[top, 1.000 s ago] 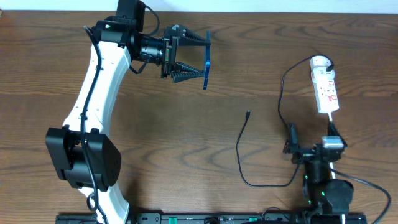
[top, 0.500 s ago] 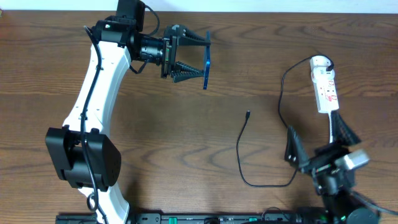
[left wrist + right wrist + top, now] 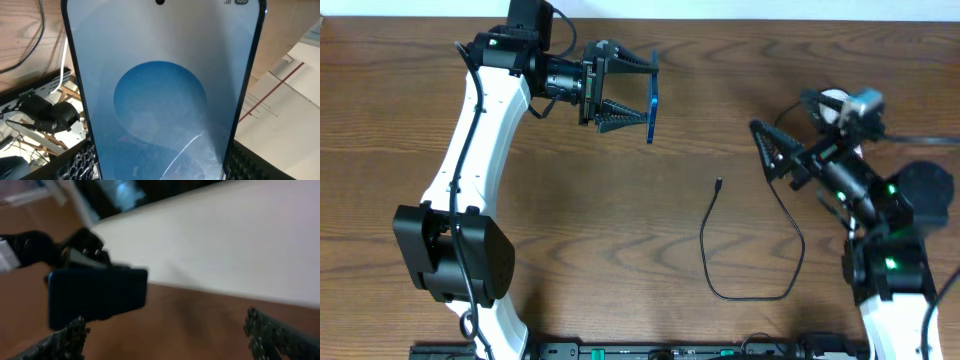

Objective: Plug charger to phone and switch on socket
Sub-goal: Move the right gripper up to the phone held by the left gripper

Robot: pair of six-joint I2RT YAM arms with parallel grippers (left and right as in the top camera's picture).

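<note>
Right arm swung from near edge up along right edge, now over socket [image 3: 832,100], which is mostly hidden beneath it. Right tool [image 3: 165,325] wide open, empty. Left arm unchanged: left tool [image 3: 632,92] clamps phone [image 3: 160,100], held on edge near far edge of surface [image 3: 620,220], screen lit. Charger [image 3: 702,240] lies loose right of centre, plug tip free, apart from both tools.

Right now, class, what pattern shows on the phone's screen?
Pale grey-white with a large blue circle on the phone; clearest in the left wrist view.
</note>
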